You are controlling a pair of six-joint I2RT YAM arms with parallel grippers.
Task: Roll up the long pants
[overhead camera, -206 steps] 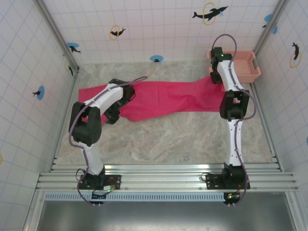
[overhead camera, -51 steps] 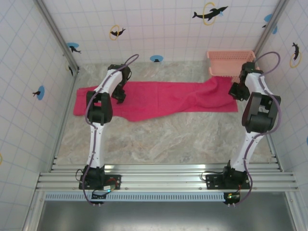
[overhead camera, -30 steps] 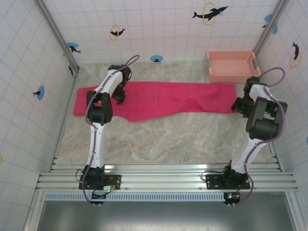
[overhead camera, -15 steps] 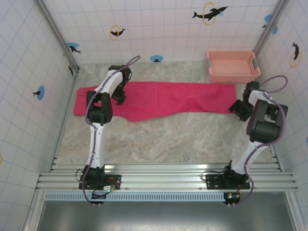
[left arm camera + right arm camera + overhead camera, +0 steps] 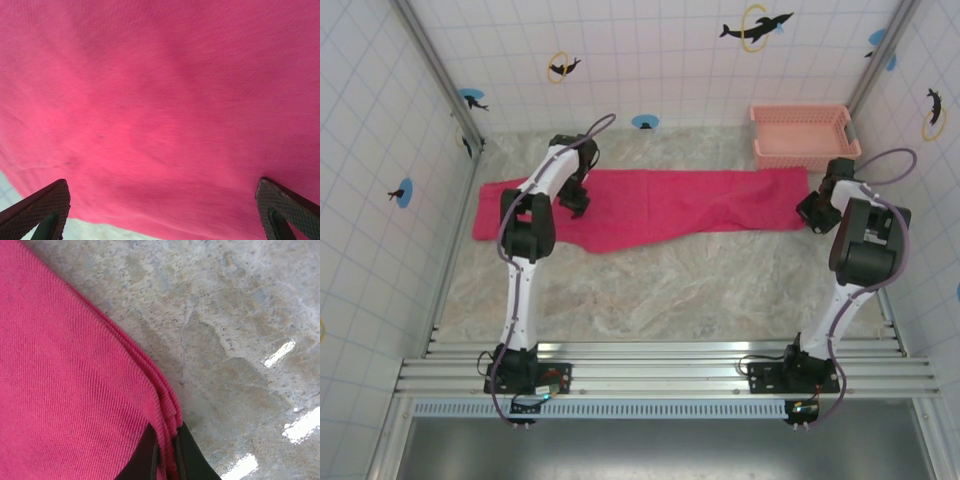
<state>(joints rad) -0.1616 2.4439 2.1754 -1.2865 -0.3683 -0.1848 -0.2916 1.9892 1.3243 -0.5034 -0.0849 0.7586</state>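
The long pants (image 5: 670, 205) lie flat across the far half of the table, a bright magenta strip running left to right. My left gripper (image 5: 578, 203) hovers over their left part; in the left wrist view it (image 5: 162, 187) stands wide open above the fabric (image 5: 160, 100), with nothing between its fingers. My right gripper (image 5: 811, 211) is at the pants' right end. In the right wrist view it (image 5: 167, 432) is shut on the folded edge of the pants (image 5: 65, 380), where the hem meets the marble.
A pale pink slotted basket (image 5: 805, 135) stands in the far right corner, just behind the pants' right end. Tiled walls close in the left, back and right sides. Bare marble table (image 5: 670, 290) stretches between the pants and the arm bases.
My right gripper has shut on the right edge of the pants and shifted toward the front right. The left gripper stays open over the fabric, now lower and farther back.
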